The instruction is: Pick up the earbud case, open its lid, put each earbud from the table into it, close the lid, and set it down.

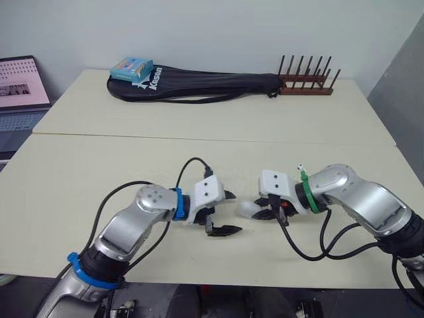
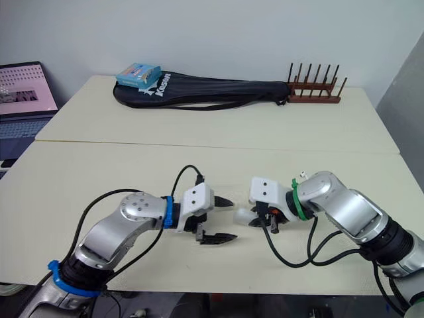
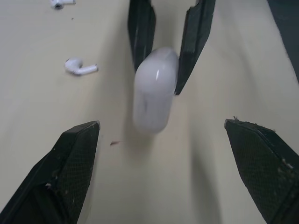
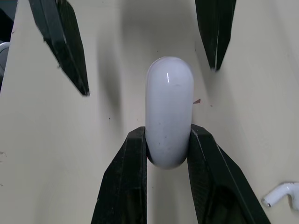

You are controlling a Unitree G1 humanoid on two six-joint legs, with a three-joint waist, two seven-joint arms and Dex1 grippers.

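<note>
- Earbud case (image 4: 169,112): white, glossy, smooth plastic, a rounded pill shape with a small highlight near its domed end. The lid is shut, and no seam can be made out. It sits low over the front table, between the two end effectors; whether it rests on the surface or hangs just clear cannot be told.
- Right end effector (image 4: 168,131): two black, tapered fingers with a fine woven texture. They are closed narrowly on the lower end of the case, one finger pressed to each flank, and the domed end juts free beyond the tips.
- Left end effector (image 3: 161,125): fingers (image 3: 74,158) of the same make, spread wide and holding nothing. They face the case from just beside it, without touching.
- Earbud (image 3: 80,68): white, glossy, bulb and short stem. It lies flat on the table, off to one side of the case.
- Second earbud (image 3: 59,3): lies farther off, partly cut by the frame edge (the stem alone is plain).
- Table (image 1: 99,172): cream, matte and flat. A second table abuts it behind, with a thin seam between them.
- Racket bag (image 1: 199,85): black fabric, long and teardrop-shaped, on the rear table.
- Box (image 1: 131,67): blue card, resting on the bag's broad end.
- Peg rack (image 1: 306,79): dark wood with upright pegs, at the bag's narrow end.
- Laptop (image 1: 20,93): screen lit, cut off at the left edge.
</note>
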